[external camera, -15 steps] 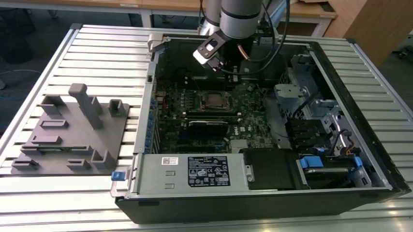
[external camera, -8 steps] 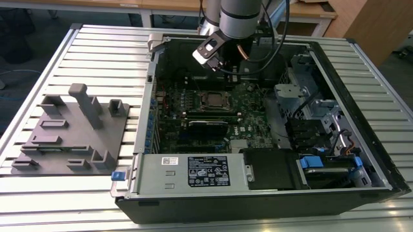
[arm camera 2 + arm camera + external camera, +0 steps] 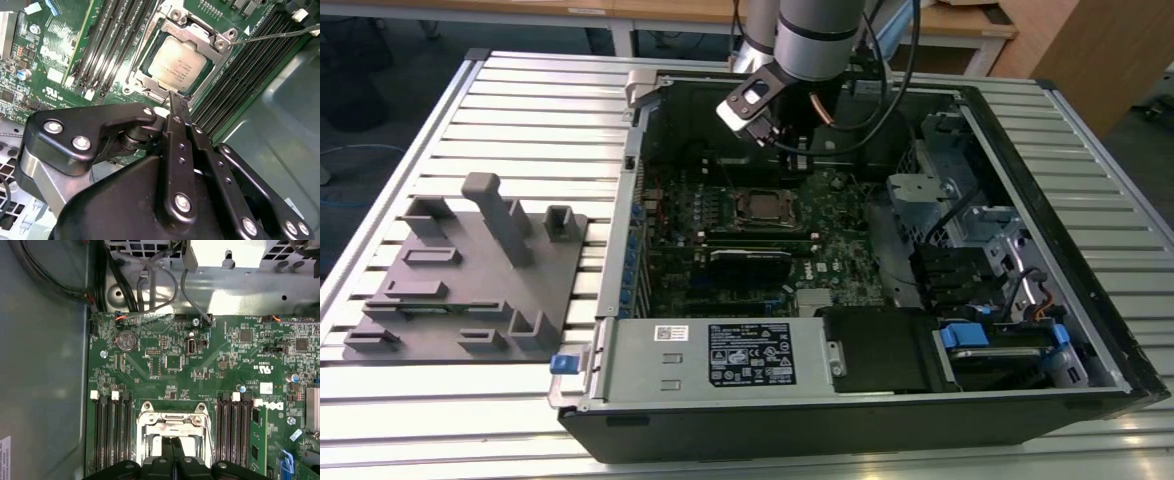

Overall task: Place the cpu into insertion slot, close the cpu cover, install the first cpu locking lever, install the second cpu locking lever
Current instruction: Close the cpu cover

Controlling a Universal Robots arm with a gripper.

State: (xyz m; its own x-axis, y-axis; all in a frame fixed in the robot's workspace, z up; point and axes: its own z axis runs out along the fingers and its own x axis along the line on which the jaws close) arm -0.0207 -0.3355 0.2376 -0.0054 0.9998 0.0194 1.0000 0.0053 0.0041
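If a push goes crooked, the board (image 3: 55,55) beside the slot (image 3: 146,67) could get scraped, since the hand (image 3: 175,101), fingers pressed together and empty, hangs just short of the thin cover (image 3: 196,33). The lever (image 3: 272,35) juts free beyond it and could be missed. Ahead of the fingertips the cpu (image 3: 177,62) lies flat in the slot, dull silver-bronze, framed by the cover.

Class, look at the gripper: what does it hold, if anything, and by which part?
Nothing: the gripper is shut on itself, its tips beside the cpu cover, with the cpu showing through its window.
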